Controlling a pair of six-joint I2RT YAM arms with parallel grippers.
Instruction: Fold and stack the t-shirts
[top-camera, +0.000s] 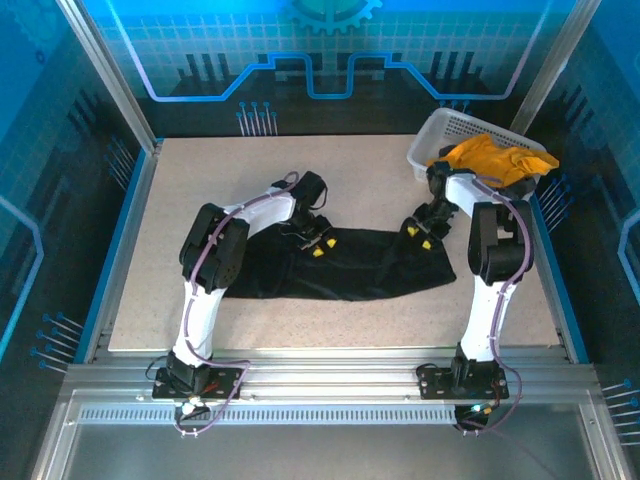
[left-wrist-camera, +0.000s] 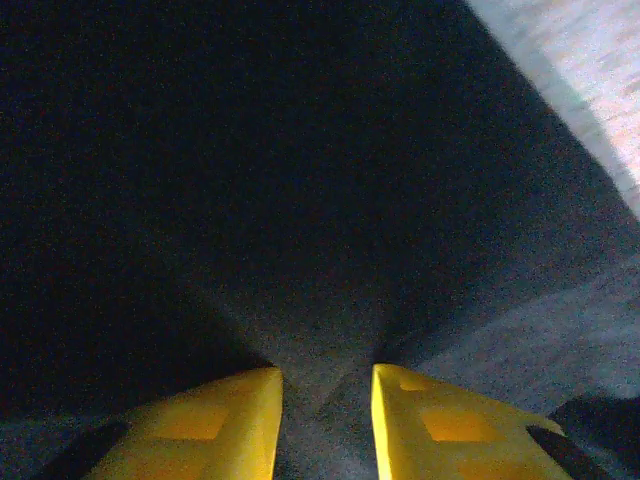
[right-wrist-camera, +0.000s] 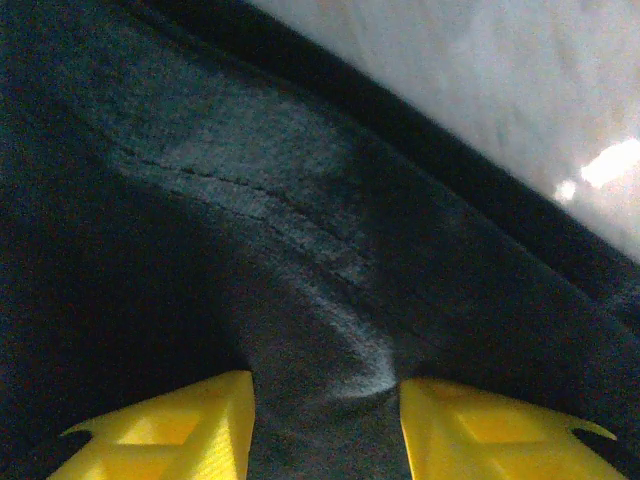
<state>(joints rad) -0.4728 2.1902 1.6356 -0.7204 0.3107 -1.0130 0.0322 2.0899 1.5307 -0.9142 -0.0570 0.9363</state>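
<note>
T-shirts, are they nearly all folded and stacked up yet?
Not nearly. Done: nothing is stacked yet. In hand: the black t-shirt lies on the table, and the left gripper and right gripper are each part open over cloth at its far edge. Left: finish folding it, then take the orange t-shirt, heaped in the white basket, fold it and stack both.

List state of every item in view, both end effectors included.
black shirt: spread on table, wrinkled
orange shirt: crumpled in basket, unfolded
basket: upright, holding orange shirt
left end effector: part open over black shirt
right end effector: part open over black shirt
</note>
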